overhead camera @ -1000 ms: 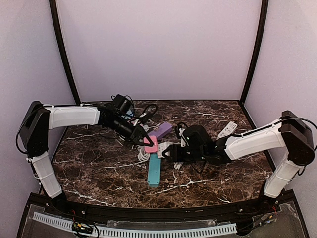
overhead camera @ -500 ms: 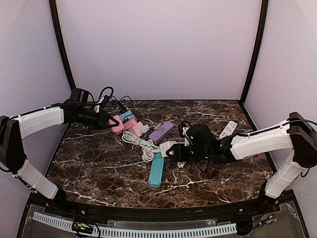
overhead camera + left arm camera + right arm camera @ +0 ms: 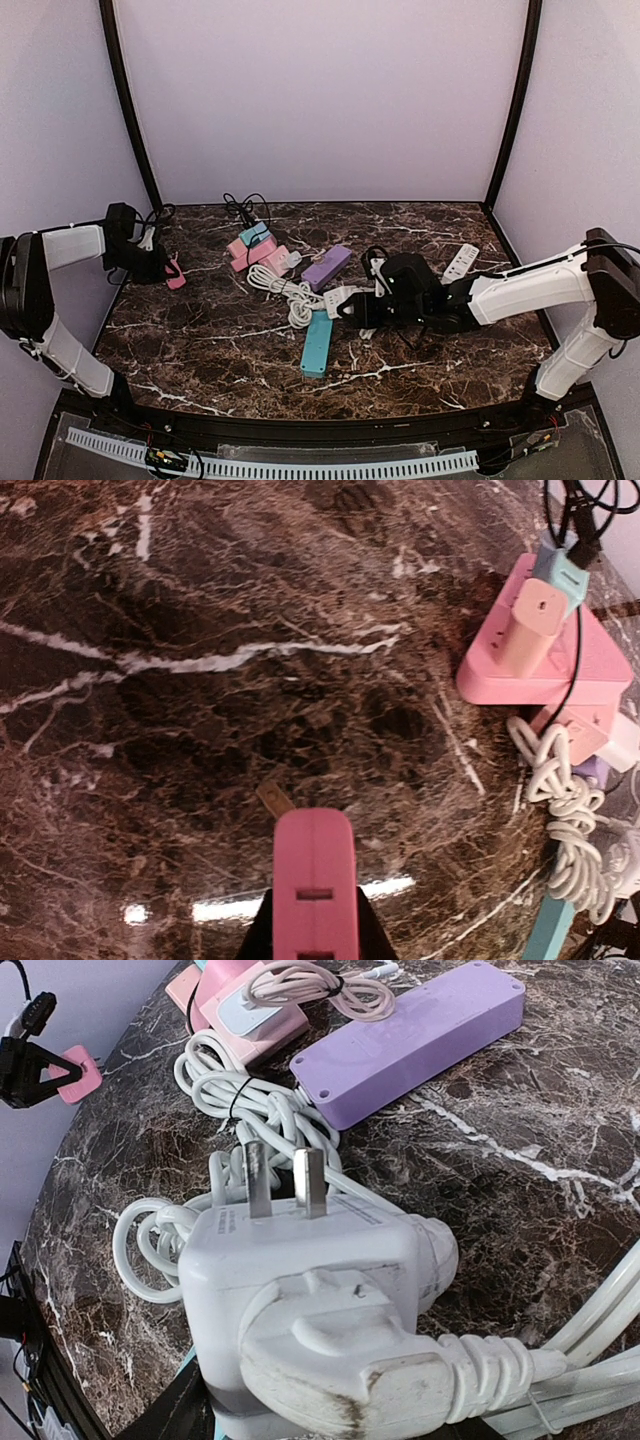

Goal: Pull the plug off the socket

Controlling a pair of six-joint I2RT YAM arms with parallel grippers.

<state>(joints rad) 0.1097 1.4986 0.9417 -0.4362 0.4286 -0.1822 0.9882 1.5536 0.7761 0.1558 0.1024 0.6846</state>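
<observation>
Top view: your left gripper [image 3: 167, 270] is clamping the pink plug [image 3: 177, 274] and holding it out at the far left edge of the marble table [image 3: 200, 345], well apart from the pile. I'm reading that as clearance from every socket, so the pull looks done. Your right gripper [image 3: 362, 308] is sitting mid-table, closed on the white adapter [image 3: 338, 296], probably bracing it. I'm counting three long strips: teal strip [image 3: 313, 343], purple strip [image 3: 325, 268] and white strip [image 3: 460, 262]. There are also two pink socket blocks [image 3: 243, 252] at the back and one coiled white cable [image 3: 290, 300]. Left wrist view: the pink plug is filling the gap between the jaws, one bare prong [image 3: 272, 800] is showing, and nothing is mating with it. Right wrist view: the adapter is sitting in the grip with two prongs [image 3: 310, 1182] pointing away from the camera. One white plug [image 3: 370, 1370] looks seated in its face, so I'm judging that one connection is left if you're wanting it out too.
</observation>
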